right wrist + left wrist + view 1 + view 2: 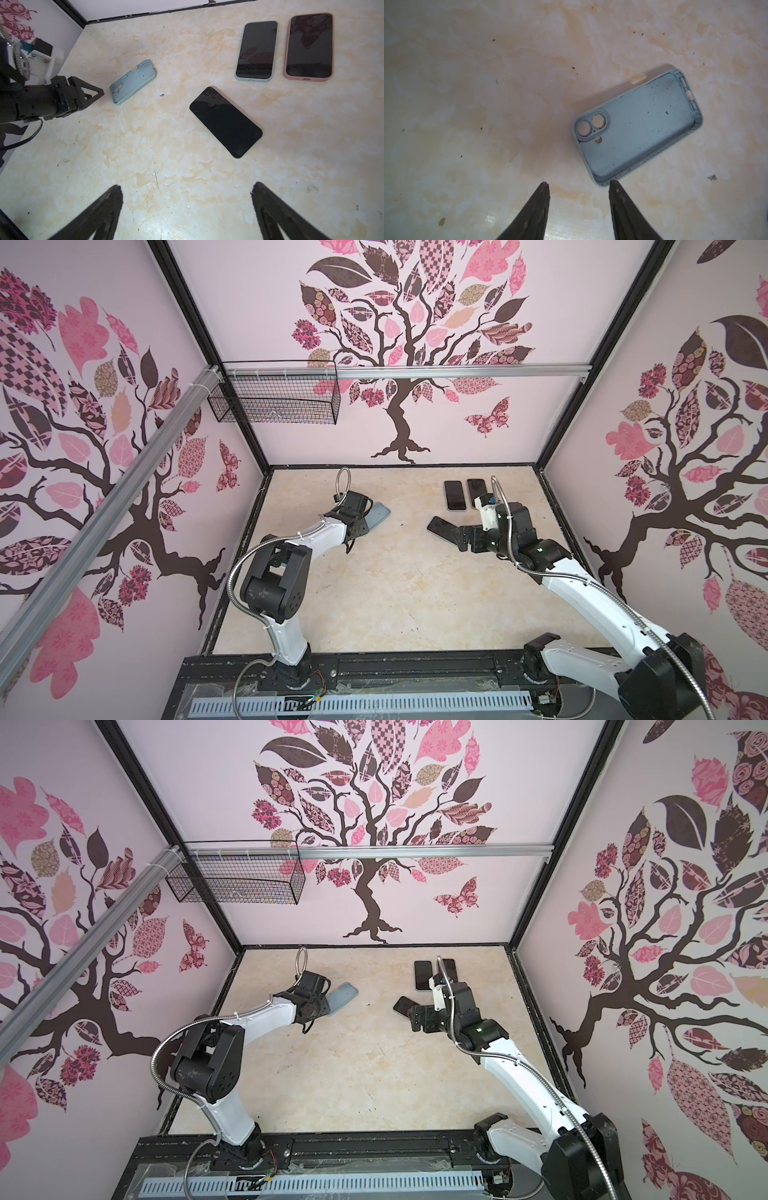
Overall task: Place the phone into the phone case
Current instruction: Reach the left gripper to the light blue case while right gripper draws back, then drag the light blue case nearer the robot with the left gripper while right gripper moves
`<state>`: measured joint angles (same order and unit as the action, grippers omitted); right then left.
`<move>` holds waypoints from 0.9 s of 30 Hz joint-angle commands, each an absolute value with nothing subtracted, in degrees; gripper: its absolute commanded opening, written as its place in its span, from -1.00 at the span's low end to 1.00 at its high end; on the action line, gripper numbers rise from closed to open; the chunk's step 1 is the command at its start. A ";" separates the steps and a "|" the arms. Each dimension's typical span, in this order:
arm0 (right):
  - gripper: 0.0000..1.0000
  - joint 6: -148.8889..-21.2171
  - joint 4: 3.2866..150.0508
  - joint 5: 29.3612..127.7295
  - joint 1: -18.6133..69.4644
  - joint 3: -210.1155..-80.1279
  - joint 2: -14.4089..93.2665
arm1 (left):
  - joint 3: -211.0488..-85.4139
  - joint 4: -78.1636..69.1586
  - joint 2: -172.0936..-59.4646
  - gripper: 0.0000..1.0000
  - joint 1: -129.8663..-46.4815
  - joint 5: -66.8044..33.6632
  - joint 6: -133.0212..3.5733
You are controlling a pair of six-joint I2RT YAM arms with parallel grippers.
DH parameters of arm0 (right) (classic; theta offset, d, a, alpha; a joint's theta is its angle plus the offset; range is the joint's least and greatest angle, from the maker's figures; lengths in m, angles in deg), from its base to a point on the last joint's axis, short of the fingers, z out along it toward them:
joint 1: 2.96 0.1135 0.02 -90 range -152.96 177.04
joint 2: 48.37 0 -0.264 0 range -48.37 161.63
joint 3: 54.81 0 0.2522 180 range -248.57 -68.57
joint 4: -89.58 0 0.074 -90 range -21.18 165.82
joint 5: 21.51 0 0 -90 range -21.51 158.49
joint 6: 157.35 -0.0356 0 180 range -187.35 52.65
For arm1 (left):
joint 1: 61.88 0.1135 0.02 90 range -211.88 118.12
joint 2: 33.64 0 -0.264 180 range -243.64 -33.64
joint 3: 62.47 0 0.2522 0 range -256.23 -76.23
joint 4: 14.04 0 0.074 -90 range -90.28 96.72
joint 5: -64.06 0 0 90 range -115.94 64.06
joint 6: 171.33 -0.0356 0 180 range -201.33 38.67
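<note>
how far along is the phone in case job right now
Done: the blue-cased phone and pink-cased phone at the back are already fitted. In hand: nothing gripped; the left end effector is open at a corner of the empty case, the right end effector open short of the bare phone. Left: picking up that phone and seating it in the case.

A bare black phone (225,122) lies screen-up, askew on the tabletop (187,176); well apart, an empty pale-blue soft case (133,82) lies open-side up.
</note>
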<state>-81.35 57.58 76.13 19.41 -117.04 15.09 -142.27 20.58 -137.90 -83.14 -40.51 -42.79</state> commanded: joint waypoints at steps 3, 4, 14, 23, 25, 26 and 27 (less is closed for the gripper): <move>0.99 -82.03 56.97 77.41 19.53 -115.06 12.74 | -147.18 19.57 -143.57 -0.03 -82.85 -41.61 -43.77; 0.99 -82.21 57.25 77.54 19.54 -114.57 12.63 | -147.75 19.63 -144.52 -0.04 -82.87 -41.57 -43.87; 0.99 -82.54 57.98 78.16 19.54 -113.61 13.10 | -150.41 22.13 -148.44 -0.32 -82.80 -41.27 -43.54; 1.00 -82.47 58.13 77.05 19.50 -113.48 13.58 | -148.45 23.83 -146.56 -0.77 -82.80 -40.84 -45.08; 0.99 -82.26 58.32 76.61 19.54 -113.46 13.99 | -146.95 23.94 -145.19 -0.86 -82.80 -40.86 -45.98; 1.00 -82.09 58.33 76.13 19.54 -113.48 14.35 | -146.09 24.02 -144.30 -0.86 -82.80 -40.97 -46.68; 1.00 -81.86 58.22 75.42 19.51 -113.48 14.75 | -145.30 24.37 -143.32 -0.87 -82.79 -41.05 -47.52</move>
<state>-82.40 57.78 77.03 19.41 -113.08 14.17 -147.85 22.46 -146.43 -82.90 -40.90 -45.21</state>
